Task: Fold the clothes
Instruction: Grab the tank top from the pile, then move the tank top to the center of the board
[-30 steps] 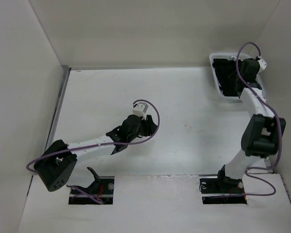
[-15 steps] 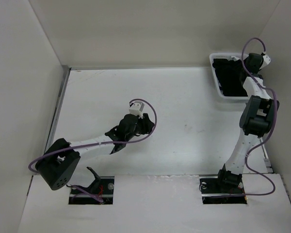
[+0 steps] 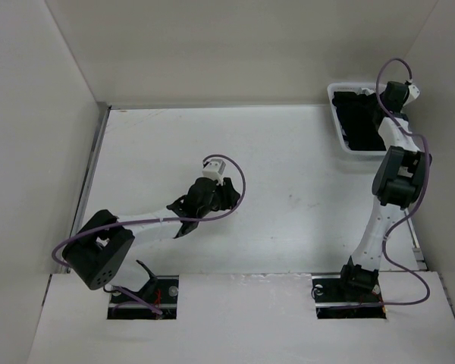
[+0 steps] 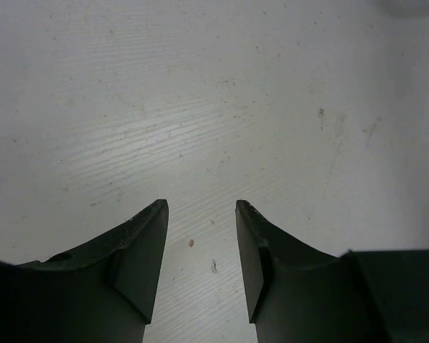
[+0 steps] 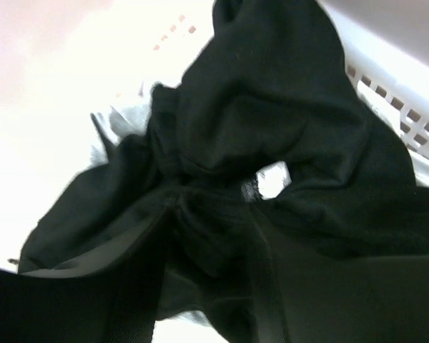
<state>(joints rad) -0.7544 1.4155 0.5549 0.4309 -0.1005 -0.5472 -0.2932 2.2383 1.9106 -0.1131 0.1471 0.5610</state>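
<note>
Black clothes (image 3: 359, 121) crumpled in basket (image 3: 337, 114), long axis roughly near-to-far.

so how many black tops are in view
1: the black top is bunched in the basket at the far right, under the right gripper. More clothes may be hidden beneath it.

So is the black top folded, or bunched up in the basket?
Bunched up, not folded: the black top lies crumpled in heaps inside the white lattice basket, as the right wrist view shows.
</note>
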